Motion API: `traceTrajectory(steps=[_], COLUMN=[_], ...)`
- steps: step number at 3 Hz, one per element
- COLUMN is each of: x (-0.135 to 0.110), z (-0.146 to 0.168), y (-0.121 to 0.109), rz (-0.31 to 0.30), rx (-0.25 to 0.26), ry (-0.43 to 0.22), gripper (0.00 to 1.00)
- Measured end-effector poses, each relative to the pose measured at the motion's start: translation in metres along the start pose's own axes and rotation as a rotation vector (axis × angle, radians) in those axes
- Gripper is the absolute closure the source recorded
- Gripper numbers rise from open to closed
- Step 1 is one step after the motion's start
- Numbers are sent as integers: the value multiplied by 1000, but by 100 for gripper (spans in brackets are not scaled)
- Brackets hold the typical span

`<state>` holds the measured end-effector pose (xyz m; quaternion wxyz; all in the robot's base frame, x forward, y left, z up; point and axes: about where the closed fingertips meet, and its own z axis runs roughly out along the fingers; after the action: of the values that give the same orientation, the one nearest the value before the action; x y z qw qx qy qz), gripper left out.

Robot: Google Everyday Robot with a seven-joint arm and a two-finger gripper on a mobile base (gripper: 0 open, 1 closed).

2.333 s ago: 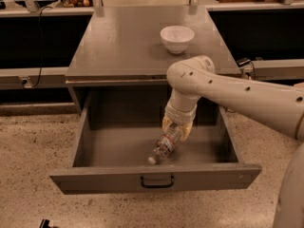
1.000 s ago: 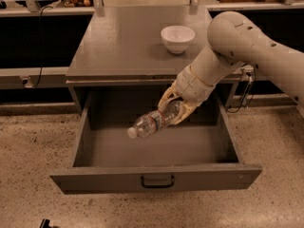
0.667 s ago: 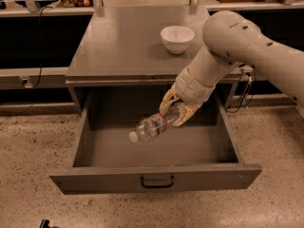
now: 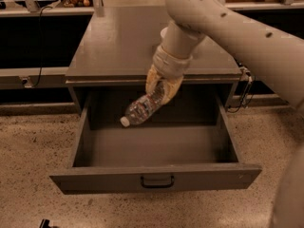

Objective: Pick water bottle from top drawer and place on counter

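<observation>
— Gripper [image 4: 159,91] position?

— Hangs near picture centre, on the arm [image 4: 228,27] reaching in from 2 o'clock, just in front of the counter [image 4: 123,42] edge and above the open top drawer [image 4: 156,175].

— Open or closed?

— Closed, fingers [image 4: 152,81] wrapped tight round the fat lower end of the water bottle [image 4: 142,109]. Nothing else in the grasp.

— And the bottle itself?

— In the air, clear of the drawer floor, touching neither the walls nor the counter. Tilted, white cap [image 4: 124,121] pointing down toward 8 o'clock, base up toward 2 o'clock between the fingers.

— Why slanted like that?

— Follows the angle of the wrist, which leans down from 2 o'clock. Gripped at the base only, so the free end droops toward the drawer. Held by the wide ribbed body, probably for more surface to bite on than the narrow neck offers.

— Stage of the job?

— Judged about halfway: free of the drawer, not yet on the counter at 12 o'clock.

— Next move?

— Calls for more height first, enough to carry the cap over the front lip, then travel toward 12 o'clock onto bare grey surface.

— Risks?

— Could flex or slip, being light ribbed plastic. Set down at this tilt, would likely roll; better turned upright or laid flat before release.
</observation>
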<state>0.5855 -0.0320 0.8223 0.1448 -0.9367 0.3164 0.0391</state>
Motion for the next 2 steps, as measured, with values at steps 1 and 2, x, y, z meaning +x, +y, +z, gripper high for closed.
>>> traceTrajectory(steps=[1, 2], x=[19, 32], z=[-19, -45], y=[-55, -105], rz=[-92, -163], rx=[86, 183], ry=[-1, 45], gripper=[100, 100])
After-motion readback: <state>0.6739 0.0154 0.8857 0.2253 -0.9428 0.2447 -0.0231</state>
